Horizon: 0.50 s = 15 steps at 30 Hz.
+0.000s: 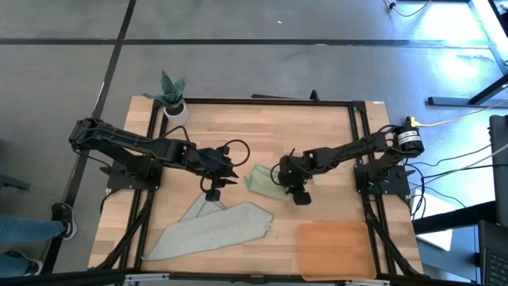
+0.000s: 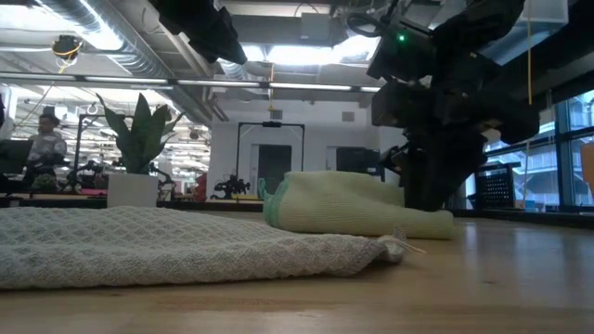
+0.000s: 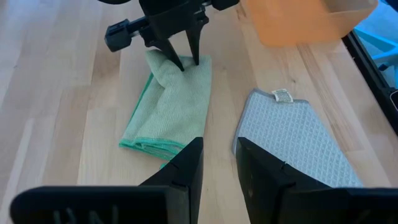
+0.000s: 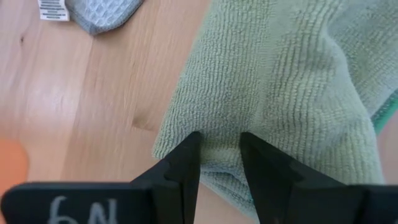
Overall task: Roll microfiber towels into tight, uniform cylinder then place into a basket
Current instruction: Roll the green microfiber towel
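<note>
A pale sage green microfiber towel lies bundled mid-table; a pale grey towel lies flat nearby; a shallow orange-brown basket sits apart.

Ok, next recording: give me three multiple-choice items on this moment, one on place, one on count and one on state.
1. The right claw is down at:
A the pale sage green microfiber towel
B a metal bowl
C a cardboard box

2. Towels on the pale wooden table:
A one
B two
C three

3. The pale grey waffle-weave towel is:
A rolled tight
B lying spread out
C hung over a rail

Key:
1. A: the left wrist view shows the right claw on the green towel's far end.
2. B: one green towel and one grey.
3. B: it lies flat near the waiting left claw.
</note>
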Each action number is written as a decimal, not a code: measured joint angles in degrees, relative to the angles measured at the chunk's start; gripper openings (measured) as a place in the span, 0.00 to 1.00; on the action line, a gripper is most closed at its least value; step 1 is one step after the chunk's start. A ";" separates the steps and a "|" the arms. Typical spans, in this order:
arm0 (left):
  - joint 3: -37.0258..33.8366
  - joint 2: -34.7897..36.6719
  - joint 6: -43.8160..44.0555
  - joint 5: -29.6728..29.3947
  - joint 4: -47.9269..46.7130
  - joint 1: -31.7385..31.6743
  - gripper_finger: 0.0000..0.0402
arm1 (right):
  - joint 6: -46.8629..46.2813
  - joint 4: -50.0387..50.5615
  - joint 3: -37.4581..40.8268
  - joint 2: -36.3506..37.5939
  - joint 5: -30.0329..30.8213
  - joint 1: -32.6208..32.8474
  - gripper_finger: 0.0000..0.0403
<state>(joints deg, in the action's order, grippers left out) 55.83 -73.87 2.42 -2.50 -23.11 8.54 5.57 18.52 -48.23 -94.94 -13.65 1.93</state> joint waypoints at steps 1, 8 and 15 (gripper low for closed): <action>0.00 0.00 0.00 0.02 0.00 0.00 0.21 | -0.68 0.00 0.00 0.00 0.00 0.00 0.30; 0.00 0.00 0.00 0.00 0.00 0.00 0.21 | -0.79 0.00 0.00 0.00 0.00 0.20 0.30; 0.00 0.00 0.14 0.02 0.06 0.00 0.21 | -0.73 0.00 0.00 0.02 0.00 0.20 0.30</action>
<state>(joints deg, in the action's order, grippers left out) 55.83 -73.87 2.56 -2.48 -23.05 8.54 4.83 18.52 -48.23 -94.91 -13.65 2.13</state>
